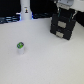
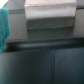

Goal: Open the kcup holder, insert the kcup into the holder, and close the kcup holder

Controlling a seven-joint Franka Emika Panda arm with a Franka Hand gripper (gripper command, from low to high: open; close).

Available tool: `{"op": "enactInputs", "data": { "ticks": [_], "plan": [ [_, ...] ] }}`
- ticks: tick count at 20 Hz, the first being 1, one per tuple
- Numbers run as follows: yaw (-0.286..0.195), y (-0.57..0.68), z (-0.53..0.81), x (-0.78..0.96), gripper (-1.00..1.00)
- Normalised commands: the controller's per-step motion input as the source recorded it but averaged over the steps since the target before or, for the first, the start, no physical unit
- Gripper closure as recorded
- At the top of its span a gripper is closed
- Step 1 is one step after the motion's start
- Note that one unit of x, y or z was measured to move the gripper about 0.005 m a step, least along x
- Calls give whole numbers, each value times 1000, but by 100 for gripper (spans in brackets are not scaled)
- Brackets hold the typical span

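Kcup: white, green-topped, upright on pale table, nearest camera, well apart from holder | holder: black box, exterior view's upper right, directly under gripper | gripper: jaw spread impossible to tell | robot arm's base: white, far edge | wrist view: blurred

My kcup is white with a green top; the kcup holder is black (light handle on front), on a plain white worktop.
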Motion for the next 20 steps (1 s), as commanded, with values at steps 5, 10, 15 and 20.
{"op": "enactInputs", "data": {
  "ticks": [5, 10, 15, 20],
  "plan": [
    [-1, 80, -404, -396, -100],
    [-32, 23, -446, -432, -100],
    [-23, 7, -440, -391, -100],
    [-9, 7, -188, -238, 100]
  ]
}}
